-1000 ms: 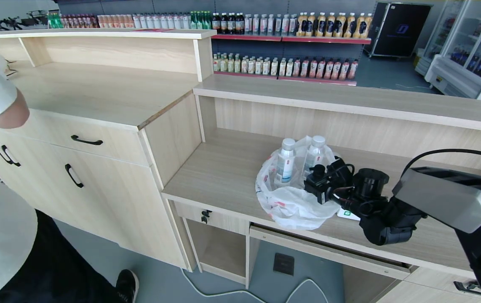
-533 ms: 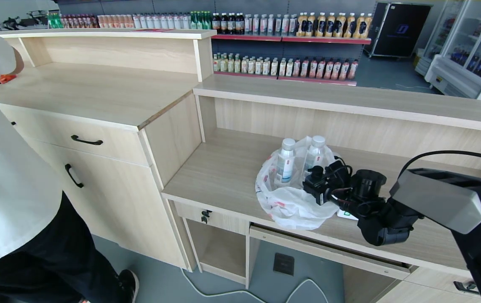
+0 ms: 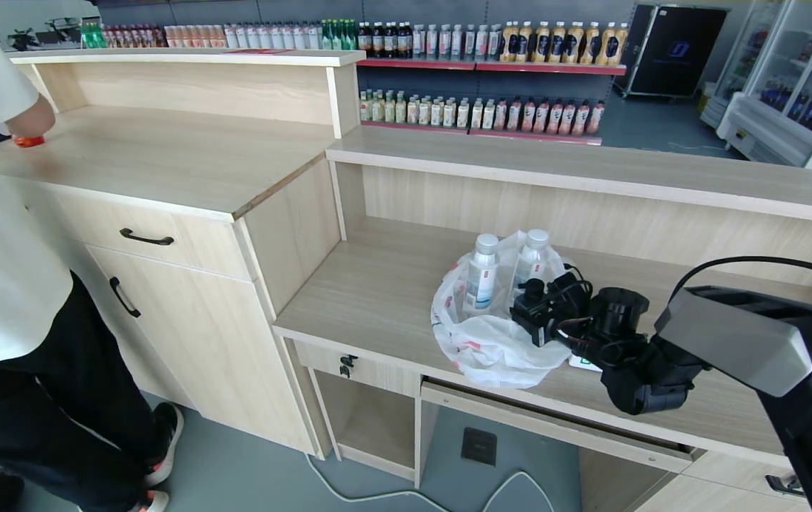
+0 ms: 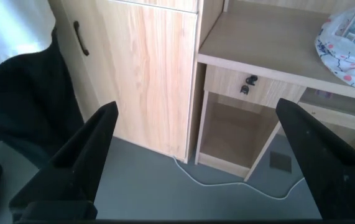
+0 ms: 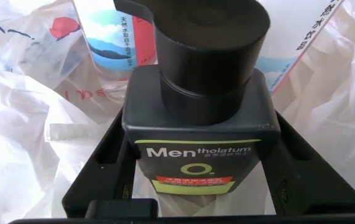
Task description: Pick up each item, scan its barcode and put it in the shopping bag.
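Note:
A white plastic shopping bag (image 3: 491, 345) lies open on the lower wooden counter (image 3: 377, 291), with two clear white-capped bottles (image 3: 481, 274) (image 3: 533, 262) standing in it. My right gripper (image 3: 530, 313) is at the bag's right rim, shut on a black pump bottle (image 5: 202, 130) with a green and white label. In the right wrist view, that bottle hangs over the bag's plastic (image 5: 28, 155), close to one clear bottle (image 5: 112, 43). My left gripper (image 4: 196, 162) hangs open and holds nothing, well above the height of the lower counter; the bag (image 4: 345, 43) sits farther off.
A small white item with a green mark (image 3: 586, 363) lies on the counter under the right arm. A raised shelf (image 3: 591, 171) overhangs the back of the counter. A taller cabinet (image 3: 164, 163) stands to the left, and a locked drawer (image 3: 347, 365) is below.
My right gripper has crept slightly left toward the bag, still holding the black pump bottle. The bag and the clear bottles have not moved.

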Motion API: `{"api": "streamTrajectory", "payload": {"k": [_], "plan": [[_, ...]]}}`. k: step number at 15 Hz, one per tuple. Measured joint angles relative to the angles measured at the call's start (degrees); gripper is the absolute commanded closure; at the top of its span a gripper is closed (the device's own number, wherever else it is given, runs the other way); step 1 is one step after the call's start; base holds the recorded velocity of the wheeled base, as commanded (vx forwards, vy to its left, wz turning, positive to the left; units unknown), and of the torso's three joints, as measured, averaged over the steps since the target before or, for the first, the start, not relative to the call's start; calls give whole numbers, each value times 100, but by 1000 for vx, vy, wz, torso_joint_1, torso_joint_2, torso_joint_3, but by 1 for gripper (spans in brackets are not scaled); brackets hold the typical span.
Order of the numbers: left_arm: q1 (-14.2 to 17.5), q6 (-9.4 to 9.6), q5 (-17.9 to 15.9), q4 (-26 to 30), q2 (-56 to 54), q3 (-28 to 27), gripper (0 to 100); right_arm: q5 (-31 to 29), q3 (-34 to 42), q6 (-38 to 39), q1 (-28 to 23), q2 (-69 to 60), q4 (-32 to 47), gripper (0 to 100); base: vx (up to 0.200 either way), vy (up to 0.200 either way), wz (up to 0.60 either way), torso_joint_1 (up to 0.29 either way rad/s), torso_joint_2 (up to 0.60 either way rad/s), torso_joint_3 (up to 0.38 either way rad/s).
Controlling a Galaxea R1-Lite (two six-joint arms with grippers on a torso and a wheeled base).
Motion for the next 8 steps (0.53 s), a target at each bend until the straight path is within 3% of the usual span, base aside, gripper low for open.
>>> {"api": "streamTrajectory", "payload": {"k": [5, 8], "plan": [[0, -2, 0, 0, 0, 0, 0, 121, -140, -1, -16, 26, 26, 0, 0, 0, 0, 0, 0, 0], [0, 0, -2, 0, 0, 0, 0, 499, -151, -102, 74, -278, 20, 0, 0, 0, 0, 0, 0, 0]]}}
